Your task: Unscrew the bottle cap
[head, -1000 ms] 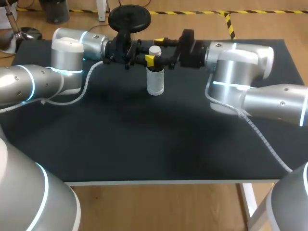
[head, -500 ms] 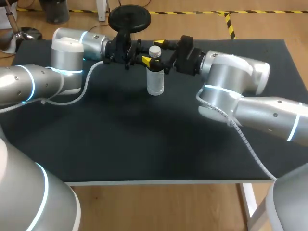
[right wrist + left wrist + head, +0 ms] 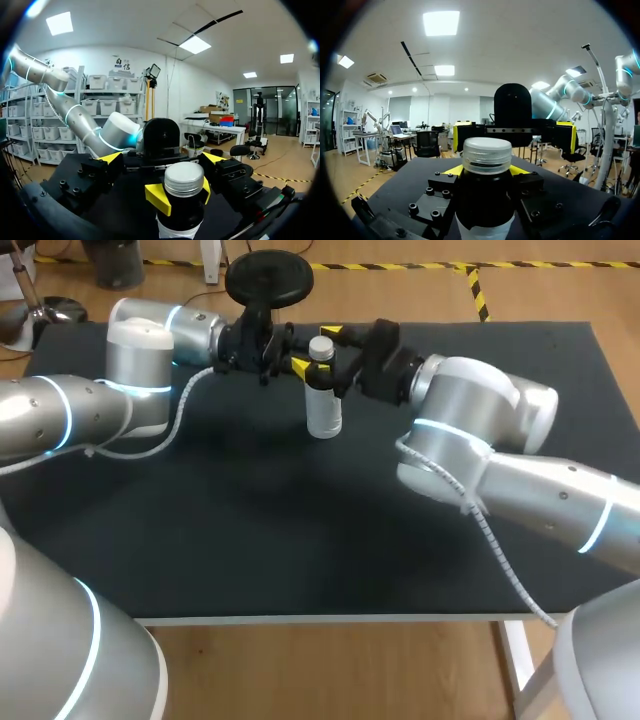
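Black table [image 3: 300, 530] nearest; farther back the bottle [image 3: 324, 405] stands upright, its body clamped by the left gripper [image 3: 485, 171] from the bottle's left. From the bottle's right, the right gripper [image 3: 314, 350] spreads wide either side of the cap [image 3: 321, 345], not touching; twist axis vertical.

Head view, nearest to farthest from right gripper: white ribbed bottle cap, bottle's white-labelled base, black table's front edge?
1. White ribbed bottle cap, at the right gripper.
2. Bottle's white-labelled base, just below.
3. Black table's front edge, far, camera side.
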Available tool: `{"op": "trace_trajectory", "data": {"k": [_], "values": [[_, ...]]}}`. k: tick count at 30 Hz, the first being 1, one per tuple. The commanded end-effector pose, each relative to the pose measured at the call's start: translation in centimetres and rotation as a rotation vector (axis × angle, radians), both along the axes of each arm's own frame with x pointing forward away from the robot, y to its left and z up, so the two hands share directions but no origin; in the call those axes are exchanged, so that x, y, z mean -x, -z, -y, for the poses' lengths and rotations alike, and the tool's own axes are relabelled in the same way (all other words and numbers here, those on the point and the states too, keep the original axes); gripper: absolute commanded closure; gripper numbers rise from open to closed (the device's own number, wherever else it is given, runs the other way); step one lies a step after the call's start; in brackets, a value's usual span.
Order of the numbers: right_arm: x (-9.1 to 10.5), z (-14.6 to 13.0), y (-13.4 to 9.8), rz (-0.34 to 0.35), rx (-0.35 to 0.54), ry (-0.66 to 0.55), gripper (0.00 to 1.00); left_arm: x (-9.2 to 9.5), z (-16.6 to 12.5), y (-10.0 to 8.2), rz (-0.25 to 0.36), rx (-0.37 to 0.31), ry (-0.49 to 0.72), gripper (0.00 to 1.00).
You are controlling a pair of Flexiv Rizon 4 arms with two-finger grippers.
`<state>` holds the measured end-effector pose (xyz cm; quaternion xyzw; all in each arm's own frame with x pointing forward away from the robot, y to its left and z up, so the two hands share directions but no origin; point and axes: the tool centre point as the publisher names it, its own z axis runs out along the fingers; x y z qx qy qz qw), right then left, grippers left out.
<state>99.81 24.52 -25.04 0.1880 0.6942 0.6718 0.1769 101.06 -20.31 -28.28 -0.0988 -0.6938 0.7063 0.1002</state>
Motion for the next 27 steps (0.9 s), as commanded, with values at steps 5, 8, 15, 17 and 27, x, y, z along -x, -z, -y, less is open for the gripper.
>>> {"op": "trace_trajectory", "data": {"k": [5, 8, 15, 17, 27], "values": [[2.0, -0.6, -0.1, 0.023, 0.004, 0.209, 0.0, -0.3, 0.1, -0.1, -0.001, -0.001, -0.001, 1.0], [2.0, -0.7, -0.1, 0.024, 0.005, 0.21, 0.0, -0.3, 0.1, -0.1, -0.001, -0.001, -0.001, 1.0], [1.2, 0.0, 0.0, 0.027, 0.047, 0.246, 0.0, -0.3, 0.1, -0.1, -0.001, -0.001, -0.001, 1.0], [1.0, 0.2, 0.1, 0.027, 0.046, 0.25, 0.0, -0.3, 0.1, -0.1, -0.001, -0.001, -0.001, 1.0], [-0.5, 1.0, 0.5, 0.029, 0.059, 0.276, 0.0, -0.3, 0.1, -0.1, -0.001, -0.001, -0.001, 1.0]]}}
